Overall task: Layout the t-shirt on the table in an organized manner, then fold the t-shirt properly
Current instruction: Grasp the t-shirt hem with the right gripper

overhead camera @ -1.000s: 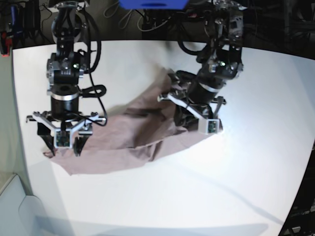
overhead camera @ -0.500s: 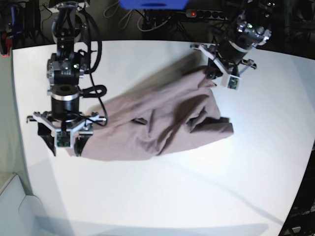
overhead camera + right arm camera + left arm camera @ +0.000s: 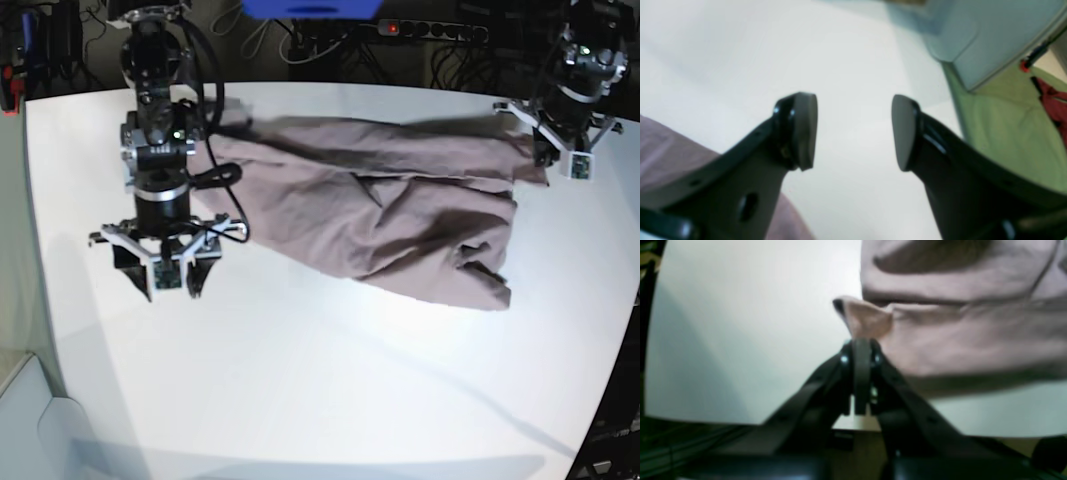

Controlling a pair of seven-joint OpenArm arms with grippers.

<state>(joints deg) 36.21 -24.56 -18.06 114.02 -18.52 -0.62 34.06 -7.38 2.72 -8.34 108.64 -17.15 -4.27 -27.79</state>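
**A:** Since the earlier base frames, the left gripper [image 3: 562,160] has travelled from mid-table out to the far corner on that view's right, dragging the t-shirt [image 3: 390,215] with it. Cloth is now pulled long across the back half of the table [image 3: 320,390] instead of bunched between the arms. Right gripper [image 3: 168,282] has come off the cloth; earlier it stood over the shirt's near corner.

**B:** Left gripper state?

**A:** Jaws pressed together in the left wrist view [image 3: 862,350], with a small peak of pink fabric [image 3: 870,320] pinched and sticking up past the tips. So it has hold of the shirt by an edge or corner; which part of the garment, I cannot tell. The rest of the shirt hangs off to the right of the fingers there, with deep horizontal creases.

**B:** And the right one?

**A:** Jaws wide apart in the right wrist view [image 3: 853,130], both pads [image 3: 805,130] bare, white tabletop visible between them. Nothing held. A strip of shirt [image 3: 660,146] shows at the lower left, behind the left-hand finger.

**B:** Lay of the shirt?

**A:** Stretched from behind the right arm to the left gripper, wrinkled, with a lobe sagging toward the table's middle near the right end in the base view. Not flat.
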